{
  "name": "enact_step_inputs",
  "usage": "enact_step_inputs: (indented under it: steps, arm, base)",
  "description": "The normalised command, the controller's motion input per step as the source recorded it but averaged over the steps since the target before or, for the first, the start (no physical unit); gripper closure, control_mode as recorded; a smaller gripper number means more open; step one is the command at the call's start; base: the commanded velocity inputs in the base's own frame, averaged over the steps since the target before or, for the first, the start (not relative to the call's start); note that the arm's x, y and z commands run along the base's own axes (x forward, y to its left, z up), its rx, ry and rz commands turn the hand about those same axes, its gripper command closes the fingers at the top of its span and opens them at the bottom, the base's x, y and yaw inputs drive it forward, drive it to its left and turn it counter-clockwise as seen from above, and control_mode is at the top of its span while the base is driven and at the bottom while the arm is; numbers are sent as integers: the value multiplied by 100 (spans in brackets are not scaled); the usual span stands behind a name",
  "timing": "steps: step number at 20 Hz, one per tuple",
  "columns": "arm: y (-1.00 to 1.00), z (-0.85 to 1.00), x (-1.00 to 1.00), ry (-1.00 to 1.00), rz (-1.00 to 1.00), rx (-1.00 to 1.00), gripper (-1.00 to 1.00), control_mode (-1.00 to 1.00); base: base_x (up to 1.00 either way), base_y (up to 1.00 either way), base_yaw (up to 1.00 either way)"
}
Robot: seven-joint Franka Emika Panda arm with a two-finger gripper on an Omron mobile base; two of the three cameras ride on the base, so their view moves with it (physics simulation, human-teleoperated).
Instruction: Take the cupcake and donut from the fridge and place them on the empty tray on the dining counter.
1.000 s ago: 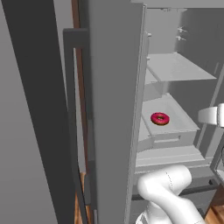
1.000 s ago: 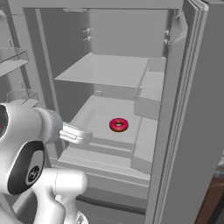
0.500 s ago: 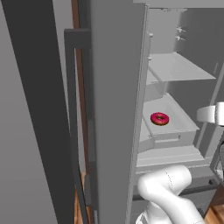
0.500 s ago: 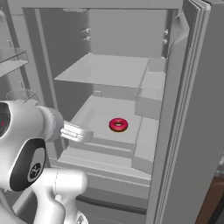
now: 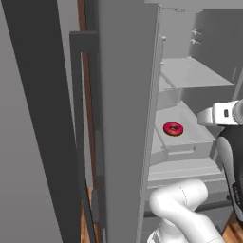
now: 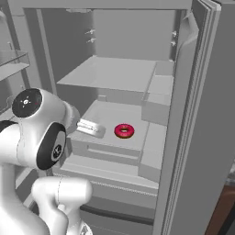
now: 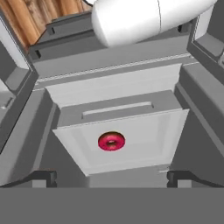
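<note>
fridge [image 6: 193,114] doors open, pale shelves | donut [image 6: 124,131] flat on lower shelf | my claw [image 7: 112,177] spread wide, holding nothing, above it

The end effector [image 7: 112,177] points downward, its fingers spread wide.

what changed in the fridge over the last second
The arm has eased a little further into the open fridge: in the right base view the hand moved slightly toward the donut. The gripper stays open, above the donut with its tips wide apart, and nothing was taken hold of. The donut lies where it was on the lower shelf, and the doors stayed open.
</note>
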Motion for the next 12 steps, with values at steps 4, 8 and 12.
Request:
enact_step_inputs:
  steps: [4, 8, 12]
  arm:
    - [0, -49, 32, 17, 11, 0, -100, -100]
    - [1, -33, 37, 7, 13, 0, -100, -100]
    - [9, -29, 42, 4, 6, 0, -100, -100]
  base:
    - [0, 0, 0]
    - [0, 0, 0]
    - [0, 0, 0]
